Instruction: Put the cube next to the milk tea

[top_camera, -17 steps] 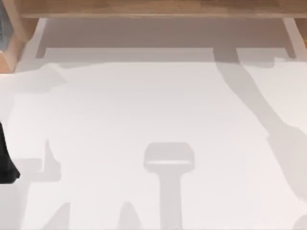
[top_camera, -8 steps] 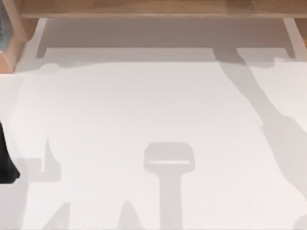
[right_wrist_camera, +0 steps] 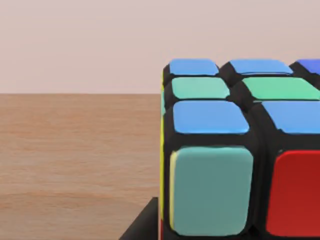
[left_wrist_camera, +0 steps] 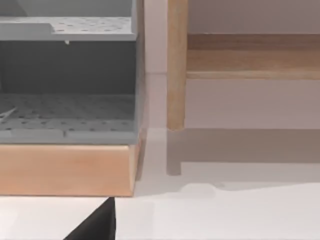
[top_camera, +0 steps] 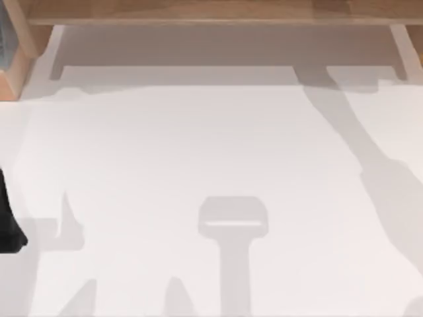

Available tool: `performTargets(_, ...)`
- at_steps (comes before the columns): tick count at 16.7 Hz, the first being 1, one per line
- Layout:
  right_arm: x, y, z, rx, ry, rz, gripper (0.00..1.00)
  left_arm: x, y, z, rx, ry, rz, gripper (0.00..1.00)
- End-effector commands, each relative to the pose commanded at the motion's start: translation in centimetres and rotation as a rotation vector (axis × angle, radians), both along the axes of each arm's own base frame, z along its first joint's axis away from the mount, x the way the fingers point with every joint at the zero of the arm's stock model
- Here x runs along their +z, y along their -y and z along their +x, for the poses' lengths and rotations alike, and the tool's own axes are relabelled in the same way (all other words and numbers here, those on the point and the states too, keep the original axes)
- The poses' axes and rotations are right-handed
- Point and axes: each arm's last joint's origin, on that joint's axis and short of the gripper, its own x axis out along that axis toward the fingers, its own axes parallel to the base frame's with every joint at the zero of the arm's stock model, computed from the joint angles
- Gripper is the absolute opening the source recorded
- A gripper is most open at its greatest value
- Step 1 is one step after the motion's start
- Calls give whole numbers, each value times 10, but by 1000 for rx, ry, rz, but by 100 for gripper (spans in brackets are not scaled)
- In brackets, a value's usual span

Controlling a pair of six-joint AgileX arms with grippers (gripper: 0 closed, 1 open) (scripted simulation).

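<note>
change: on the counter [top_camera: 198, 145] in the top view, the long arm shadow [top_camera: 370, 165] at the right has shifted a little from a second ago, and the soft shadow at the far left edge has thinned; the dark shape [top_camera: 8, 224] at the left edge has not moved. i judge the right arm is travelling while the left sits parked.
meaning for task: probably the carrying stage, the cube not yet set down; no milk tea can be made out.
cube: the cube [right_wrist_camera: 240, 150] looms very close in the right wrist view, blue, green and red stickers in a black frame, wooden surface [right_wrist_camera: 75, 160] behind it.
right jaws: cannot tell whether they grip the cube or are released.
left jaws: cannot tell; the left wrist view faces a grey shelf unit [left_wrist_camera: 67, 75] and wooden post [left_wrist_camera: 176, 65].
</note>
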Motion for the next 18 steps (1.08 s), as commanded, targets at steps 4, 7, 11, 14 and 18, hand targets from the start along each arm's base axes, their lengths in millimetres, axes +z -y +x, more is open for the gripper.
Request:
performTargets(4, 0, 0, 0, 0, 0, 0, 17, 0, 0, 0, 0, 0, 0, 100)
performTargets(7, 0, 0, 0, 0, 0, 0, 0, 0, 0, 0, 0, 0, 0, 100)
performTargets(11, 0, 0, 0, 0, 0, 0, 0, 0, 0, 0, 0, 0, 0, 100)
performTargets(14, 0, 0, 0, 0, 0, 0, 0, 0, 0, 0, 0, 0, 0, 100)
performTargets(18, 6, -1, -1, 3, 2, 3, 0, 0, 0, 0, 0, 0, 0, 100)
